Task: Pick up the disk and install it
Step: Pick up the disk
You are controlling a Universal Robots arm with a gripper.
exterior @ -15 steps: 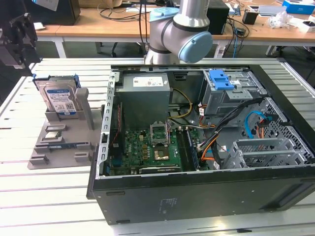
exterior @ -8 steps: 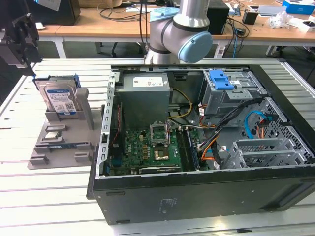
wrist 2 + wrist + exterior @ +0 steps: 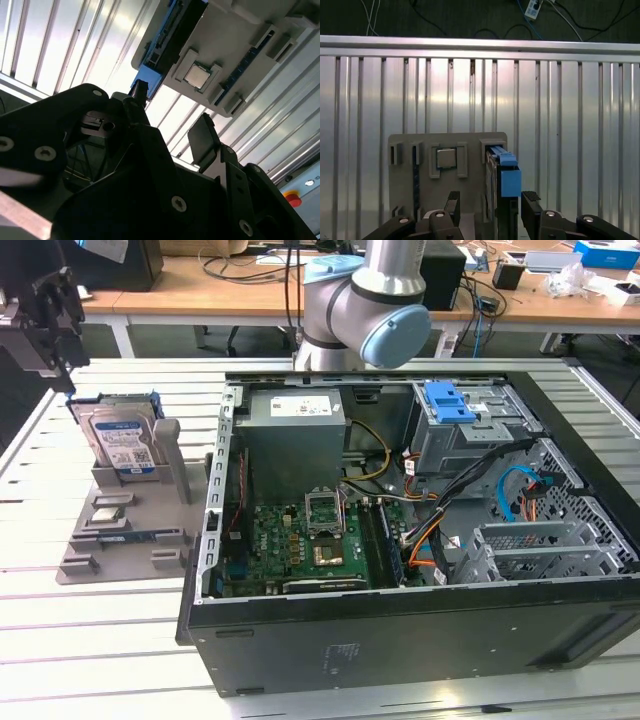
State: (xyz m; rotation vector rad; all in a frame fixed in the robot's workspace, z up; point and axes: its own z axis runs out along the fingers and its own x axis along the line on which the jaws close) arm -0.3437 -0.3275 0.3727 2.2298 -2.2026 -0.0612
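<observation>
The disk (image 3: 121,436) stands upright on its edge in a grey holder (image 3: 110,540) on the slatted table, at the exterior view's left. It is silver with a white-and-blue label and a blue carrier. My gripper (image 3: 45,318) hangs above it and a little toward the exterior view's left, apart from it. In the first wrist view the disk (image 3: 502,182) shows edge-on, below the gap of my open gripper (image 3: 491,206). My two black fingertips (image 3: 202,139) hold nothing in the second wrist view, with the disk (image 3: 170,31) beyond them.
A small square silver chip (image 3: 446,158) lies in a pocket of the holder, beside the disk. The open computer case (image 3: 400,620) takes up the middle and right of the exterior view, with a blue latch (image 3: 450,401) on its drive cage. The arm's base (image 3: 365,300) stands behind the case.
</observation>
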